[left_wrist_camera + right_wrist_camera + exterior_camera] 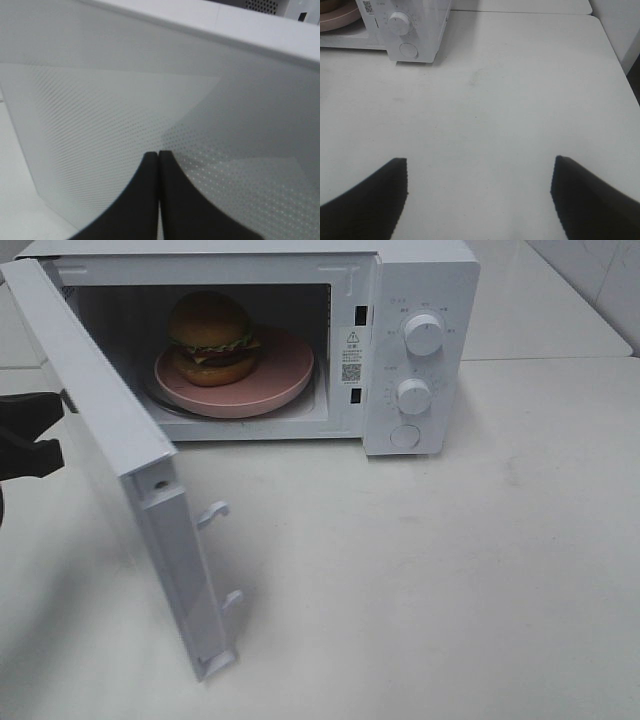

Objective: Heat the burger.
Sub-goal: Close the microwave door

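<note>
Half done, I judge: my left claw, pressed together, must push the door just ahead shut on the burger.

White microwave at top centre, door open toward lower left. Pink plate inside cavity. Upper knob, lower knob, round button on right panel. White table.

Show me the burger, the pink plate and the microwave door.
burger point(211, 328), exterior high view, on the top bun.
pink plate point(285, 370), exterior high view, bare rim right of the burger.
microwave door point(100, 380), exterior high view, its white frame.
</note>
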Controlling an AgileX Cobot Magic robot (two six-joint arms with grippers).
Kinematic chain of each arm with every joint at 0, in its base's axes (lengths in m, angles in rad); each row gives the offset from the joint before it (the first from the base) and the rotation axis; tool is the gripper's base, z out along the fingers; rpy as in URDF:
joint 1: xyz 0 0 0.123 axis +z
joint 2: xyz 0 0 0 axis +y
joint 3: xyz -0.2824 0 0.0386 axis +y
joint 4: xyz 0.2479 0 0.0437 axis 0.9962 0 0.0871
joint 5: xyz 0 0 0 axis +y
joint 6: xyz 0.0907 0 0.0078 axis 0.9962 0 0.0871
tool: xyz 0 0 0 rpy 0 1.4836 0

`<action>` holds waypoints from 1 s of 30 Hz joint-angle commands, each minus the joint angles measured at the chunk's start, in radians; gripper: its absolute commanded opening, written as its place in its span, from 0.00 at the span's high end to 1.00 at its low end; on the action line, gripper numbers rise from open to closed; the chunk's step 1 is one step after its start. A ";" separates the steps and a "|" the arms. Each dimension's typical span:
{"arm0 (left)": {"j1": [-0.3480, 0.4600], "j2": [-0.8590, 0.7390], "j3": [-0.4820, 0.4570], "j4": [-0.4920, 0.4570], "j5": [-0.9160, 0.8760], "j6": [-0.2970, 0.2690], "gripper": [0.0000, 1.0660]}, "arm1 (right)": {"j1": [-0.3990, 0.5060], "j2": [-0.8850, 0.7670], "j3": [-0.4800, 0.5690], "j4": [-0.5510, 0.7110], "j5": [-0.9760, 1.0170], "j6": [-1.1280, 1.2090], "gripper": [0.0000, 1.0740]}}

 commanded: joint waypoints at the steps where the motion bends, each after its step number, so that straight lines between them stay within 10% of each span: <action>1: -0.066 0.037 -0.034 -0.076 -0.037 0.052 1.00 | -0.006 -0.027 0.002 -0.003 -0.006 -0.006 0.30; 30: -0.520 0.407 -0.501 -0.958 -0.036 0.551 1.00 | -0.006 -0.027 0.002 -0.003 -0.006 -0.006 0.30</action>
